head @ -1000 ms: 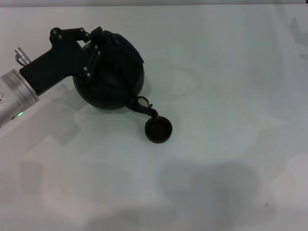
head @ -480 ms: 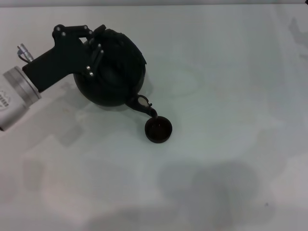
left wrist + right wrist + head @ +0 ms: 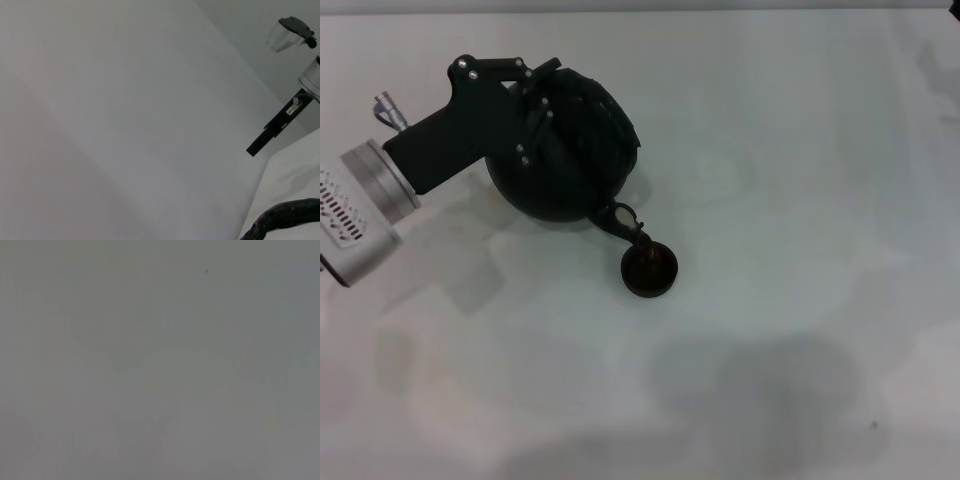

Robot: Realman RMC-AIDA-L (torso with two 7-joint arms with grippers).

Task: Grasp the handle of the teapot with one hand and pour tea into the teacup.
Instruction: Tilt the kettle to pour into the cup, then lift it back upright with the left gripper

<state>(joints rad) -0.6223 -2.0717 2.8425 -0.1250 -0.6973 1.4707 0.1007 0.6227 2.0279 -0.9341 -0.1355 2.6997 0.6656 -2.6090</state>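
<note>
The round matte black teapot (image 3: 575,165) hangs tilted over the white table in the head view, its short spout (image 3: 625,222) pointing down right above the small dark teacup (image 3: 649,270). My left gripper (image 3: 535,110) is shut on the teapot's dark arched handle at the pot's top; the handle is mostly hidden behind the gripper. A curved rough dark band, the handle (image 3: 285,217), shows in the left wrist view. The right gripper is out of the head view; its wrist view shows only plain grey.
The white table (image 3: 800,200) stretches wide to the right and front of the cup. In the left wrist view my black right gripper on its arm (image 3: 280,122) shows far off.
The left arm has shifted right and rolled, tipping the teapot further. The spout has come down closer over the teacup. The cup has not moved.
</note>
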